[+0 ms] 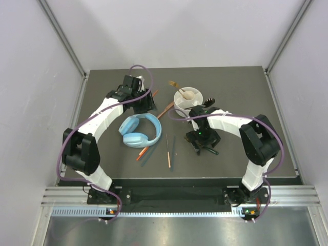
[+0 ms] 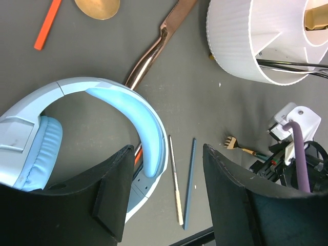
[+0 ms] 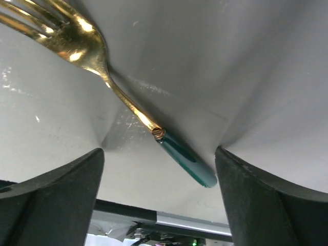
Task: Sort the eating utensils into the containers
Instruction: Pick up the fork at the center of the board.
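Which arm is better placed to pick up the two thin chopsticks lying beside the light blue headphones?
Left, probably: the open left gripper hovers with those chopsticks in view, while the right gripper is down over the gold fork.

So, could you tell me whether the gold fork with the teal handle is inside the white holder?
Outside: the fork lies on the table, between the jaws of the open right gripper.

the left arm bows outward from its base at the near edge and reaches toward the far middle of the table, wrist bent downward, the left gripper spread open with its black fingers well apart. the right arm folds at the elbow and stretches inward to the left, the right gripper pointing down, jaws wide apart.
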